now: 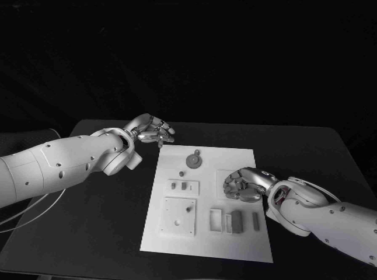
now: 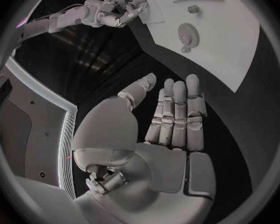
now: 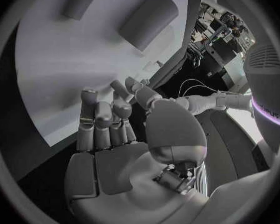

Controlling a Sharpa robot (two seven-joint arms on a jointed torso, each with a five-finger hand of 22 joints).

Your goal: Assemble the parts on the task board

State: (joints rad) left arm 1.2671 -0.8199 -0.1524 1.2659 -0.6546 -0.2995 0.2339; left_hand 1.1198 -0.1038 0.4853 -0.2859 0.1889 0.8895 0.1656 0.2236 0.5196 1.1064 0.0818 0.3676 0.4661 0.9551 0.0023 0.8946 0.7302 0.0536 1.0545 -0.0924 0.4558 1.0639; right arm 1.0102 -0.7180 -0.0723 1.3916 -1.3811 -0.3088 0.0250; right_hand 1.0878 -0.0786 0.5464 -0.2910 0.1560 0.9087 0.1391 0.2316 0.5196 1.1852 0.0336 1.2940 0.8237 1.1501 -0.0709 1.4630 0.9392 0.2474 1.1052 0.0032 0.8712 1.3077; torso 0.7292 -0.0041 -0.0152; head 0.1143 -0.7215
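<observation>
Meanwhile the table point(image 1: 87, 221) is carrying the task board point(image 1: 207, 233), its long axis running away from the robot. Grey parts point(image 1: 234, 221) are lying on it, the right hand point(image 1: 244, 185) hovering nearest with fingers curled on a small grey cylinder. At the far corner the left hand point(image 1: 146, 132) is waiting; its wrist view shows straight, empty fingers point(image 2: 177, 114).

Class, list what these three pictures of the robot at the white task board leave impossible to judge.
- Head view: right hand covers part of the white task board; what lies beneath is hidden.
- Small grey parts: shapes unclear.
</observation>
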